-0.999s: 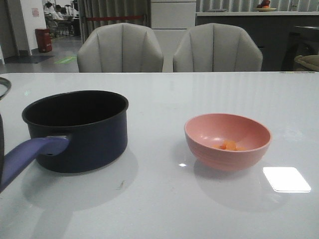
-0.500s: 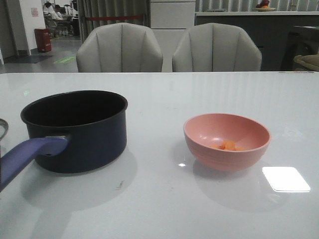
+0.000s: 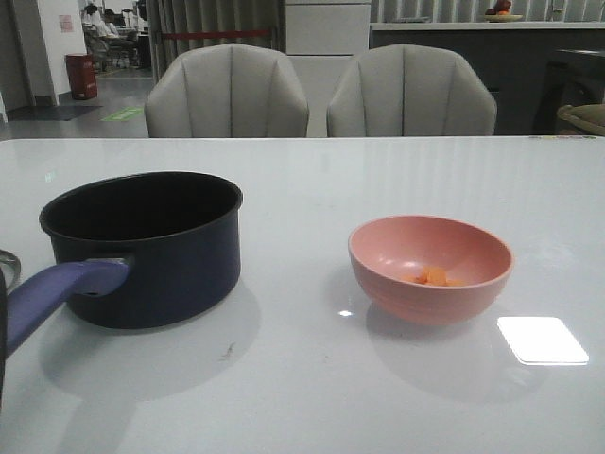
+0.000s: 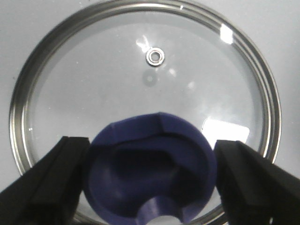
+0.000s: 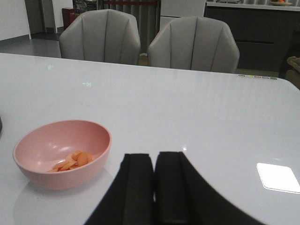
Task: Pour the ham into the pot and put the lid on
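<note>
The dark navy pot stands at the left of the table, uncovered, its purplish-blue handle pointing toward the near left. The ham lies in a pink bowl to the right of it. Only a sliver of the lid shows at the left edge of the front view. In the left wrist view, the glass lid is over the white table. My left gripper is opening around its blue knob. My right gripper is shut and empty, off to one side of the bowl holding the ham.
Two grey chairs stand behind the table's far edge. A bright patch of reflected light lies on the white tabletop near the bowl.
The lid's rim at the left edge of the front view has dropped lower and nearer the table. Pot, bowl and ham have not moved.
</note>
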You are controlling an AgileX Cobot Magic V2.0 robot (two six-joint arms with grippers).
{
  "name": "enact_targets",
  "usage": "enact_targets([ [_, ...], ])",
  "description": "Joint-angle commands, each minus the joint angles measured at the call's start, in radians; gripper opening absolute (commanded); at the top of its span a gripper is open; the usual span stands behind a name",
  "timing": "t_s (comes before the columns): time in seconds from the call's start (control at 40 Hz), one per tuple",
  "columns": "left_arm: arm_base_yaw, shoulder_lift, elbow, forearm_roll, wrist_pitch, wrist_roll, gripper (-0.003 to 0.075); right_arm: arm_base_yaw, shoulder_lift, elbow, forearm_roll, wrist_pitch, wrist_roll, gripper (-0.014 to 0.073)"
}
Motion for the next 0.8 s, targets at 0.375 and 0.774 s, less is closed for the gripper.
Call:
enact_targets([
  [0.375, -0.049, -0.153, -0.084, -0.010, 0.027, 0.008, 0.0572, -0.007, -0.020, -0.005, -0.010, -0.084, -0.002, 0.0148],
  [0.774, -0.162, -0.555, 0.118, 0.010, -0.195, 0.050, 0.0572, -0.006, -0.020, -0.005, -0.010, -0.090, -0.002, 0.0148],
])
